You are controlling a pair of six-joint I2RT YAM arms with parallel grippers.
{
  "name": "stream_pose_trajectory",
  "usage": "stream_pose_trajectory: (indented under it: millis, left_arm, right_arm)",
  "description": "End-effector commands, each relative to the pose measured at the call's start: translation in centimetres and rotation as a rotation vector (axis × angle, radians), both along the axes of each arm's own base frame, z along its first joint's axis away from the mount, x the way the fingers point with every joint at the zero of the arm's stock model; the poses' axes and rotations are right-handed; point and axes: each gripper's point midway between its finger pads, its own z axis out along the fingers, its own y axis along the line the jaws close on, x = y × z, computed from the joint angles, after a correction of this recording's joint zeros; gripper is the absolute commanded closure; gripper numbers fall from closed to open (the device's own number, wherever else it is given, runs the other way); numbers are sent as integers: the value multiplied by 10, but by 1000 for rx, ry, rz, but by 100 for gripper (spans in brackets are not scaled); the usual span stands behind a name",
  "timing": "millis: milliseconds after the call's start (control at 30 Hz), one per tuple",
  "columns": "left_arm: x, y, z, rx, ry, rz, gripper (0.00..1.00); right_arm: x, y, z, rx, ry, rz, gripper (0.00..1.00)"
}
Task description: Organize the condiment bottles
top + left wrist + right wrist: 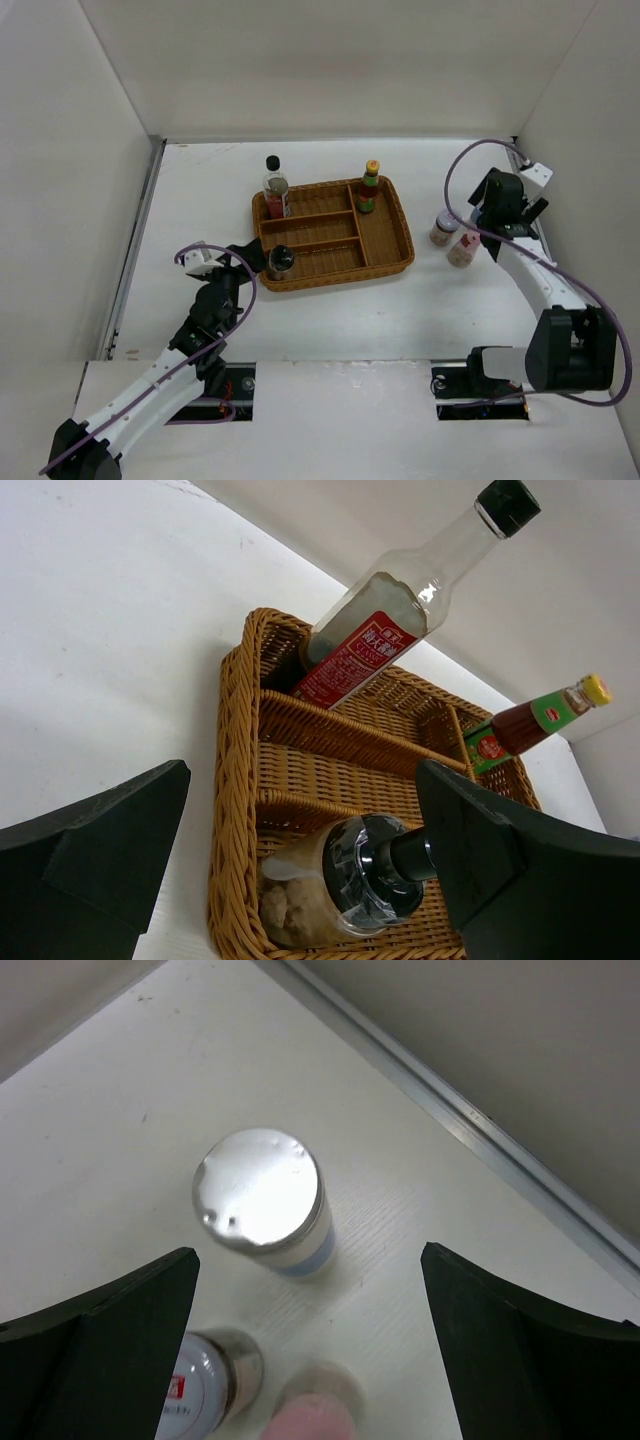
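The brown wicker tray point(385, 262) holds a black-capped clear bottle with a red label point(275, 188) at its back left. A yellow-capped red sauce bottle point(369, 188) stands in its right compartment. A dark-lidded jar point(281, 260) stands in the front left compartment. My left gripper point(248, 258) is open beside that jar point(340, 880), at the tray's left edge. My right gripper point(497, 207) is open above a blue-banded white jar point(265, 1203) on the table. A pale-lidded jar point(205, 1388) and a pink-lidded jar point(315, 1418) stand beside it.
The pale-lidded jar point(444, 228) and the pink-lidded jar point(463, 248) stand on the white table right of the tray. White walls enclose the table on three sides. A metal rail point(470, 1120) runs along the wall beside the right gripper.
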Motion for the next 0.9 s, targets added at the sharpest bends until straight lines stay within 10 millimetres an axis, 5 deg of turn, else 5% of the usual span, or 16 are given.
stream_pose_trajectory:
  millis: [0,133,367,433,467,567,700,800,867]
  left_arm:
    - [1,-2,11,-35,-43,-11,0]
    - [2,-4,9,-29,-34,-18,0]
    - [1,-5,10,-33,-38,-28,0]
    - [1,-6,11,-35,-39,-29,0]
    - [1,-5,11,-35,-39,-28,0]
    - [2,-5,9,-33,-35,-23,0]
    - [2,-4,10,-35,-38,-20,0]
    - [2,-4,9,-32,-34,-20,0]
    - [2,-5,9,-33,-35,-26,0]
  right_arm:
    - [22,-13,18,37,-62,-18,0]
    - [59,-6,21,97,-108,85,0]
    - [80,-16,-17,155,-16,61,0]
    - [81,-16,-21,153,-4,55,14]
    - [79,-17,-18,147,-13,47,32]
    - [72,-21,15,110,-105,8,53]
    - [51,-2,93,12,-271,11,56]
    - [34,29,145,-23,-403,85,56]
    - [28,66,159,-32,-423,187,55]
